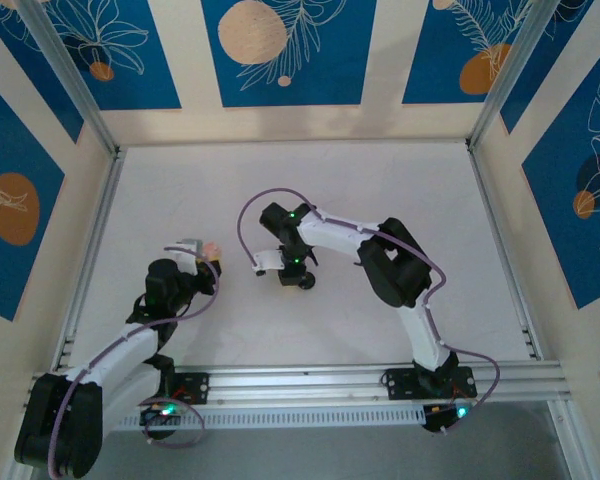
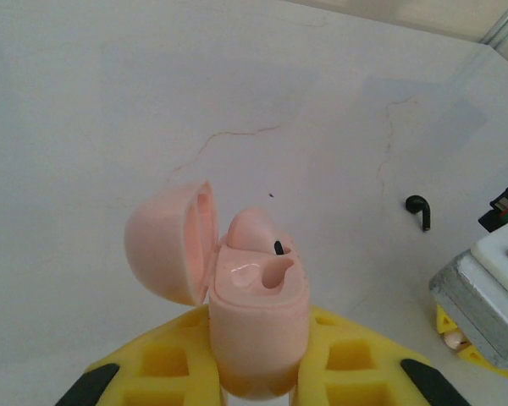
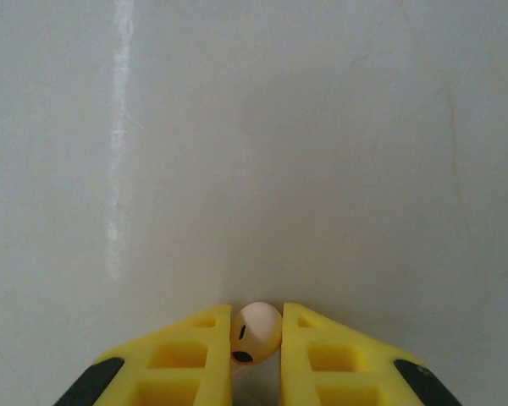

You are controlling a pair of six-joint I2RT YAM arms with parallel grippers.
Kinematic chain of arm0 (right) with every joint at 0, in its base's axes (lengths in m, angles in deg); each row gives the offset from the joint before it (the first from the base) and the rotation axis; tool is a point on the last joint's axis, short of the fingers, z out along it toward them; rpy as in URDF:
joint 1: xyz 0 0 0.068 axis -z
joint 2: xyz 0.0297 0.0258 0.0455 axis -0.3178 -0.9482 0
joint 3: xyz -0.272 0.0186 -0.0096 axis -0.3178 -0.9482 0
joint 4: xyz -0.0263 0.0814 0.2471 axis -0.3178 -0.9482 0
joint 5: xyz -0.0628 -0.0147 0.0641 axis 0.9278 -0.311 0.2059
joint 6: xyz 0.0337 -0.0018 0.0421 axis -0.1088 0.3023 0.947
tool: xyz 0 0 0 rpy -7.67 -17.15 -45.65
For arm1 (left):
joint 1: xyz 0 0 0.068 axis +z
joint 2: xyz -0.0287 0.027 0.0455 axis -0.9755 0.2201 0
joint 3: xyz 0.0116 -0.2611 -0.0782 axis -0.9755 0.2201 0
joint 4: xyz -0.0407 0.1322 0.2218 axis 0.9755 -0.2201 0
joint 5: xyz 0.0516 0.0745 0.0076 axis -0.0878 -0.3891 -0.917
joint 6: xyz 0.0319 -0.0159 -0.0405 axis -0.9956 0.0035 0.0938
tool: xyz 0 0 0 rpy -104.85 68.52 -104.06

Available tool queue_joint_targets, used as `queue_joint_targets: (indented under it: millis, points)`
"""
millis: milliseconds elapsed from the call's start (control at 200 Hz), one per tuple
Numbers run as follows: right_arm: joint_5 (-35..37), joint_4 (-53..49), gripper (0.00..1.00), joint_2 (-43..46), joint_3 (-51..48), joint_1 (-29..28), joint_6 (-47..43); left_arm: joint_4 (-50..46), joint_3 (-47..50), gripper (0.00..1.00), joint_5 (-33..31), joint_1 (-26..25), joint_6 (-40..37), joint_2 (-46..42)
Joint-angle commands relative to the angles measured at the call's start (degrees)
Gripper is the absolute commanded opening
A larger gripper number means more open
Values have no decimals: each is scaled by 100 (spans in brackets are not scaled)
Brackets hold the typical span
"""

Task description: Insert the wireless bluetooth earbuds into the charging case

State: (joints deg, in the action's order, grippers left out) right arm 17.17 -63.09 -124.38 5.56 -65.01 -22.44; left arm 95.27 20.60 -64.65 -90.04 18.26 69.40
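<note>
Right gripper: pinched on the held bud, low over the tabletop near its middle.
Left gripper: clamped round the case, lid swung open, left of the tabletop's middle.
Done: what looks like a seated bud fills the far socket, and the second pink one is in the right grip.
Left: the near socket looks empty, so the held bud has yet to be carried over and pressed in. A black bud lies loose beyond the right gripper.
Case: glossy pale-pink plastic, a rounded pebble with a domed lid.
Buds: tiny, smooth, with a bulb head and a short stem.
Fingers: yellow blocks with hollow cells.
Tabletop: matt white with faint hairline marks.
</note>
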Motion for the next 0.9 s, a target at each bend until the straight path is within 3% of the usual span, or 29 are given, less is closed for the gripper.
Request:
queue_joint_targets:
  millis: [0,375,895]
  points:
    - [-359,680,15,562,-397,56,286,146,-12,12,359,80,-86,22]
    - [-1223,3153,15,2300,-2239,484,1528,1923,-46,10,1451,-208,-55,1131]
    - [-2075,6233,15,4465,-4521,1132,3345,4617,-692,10,1568,-1612,-615,3455]
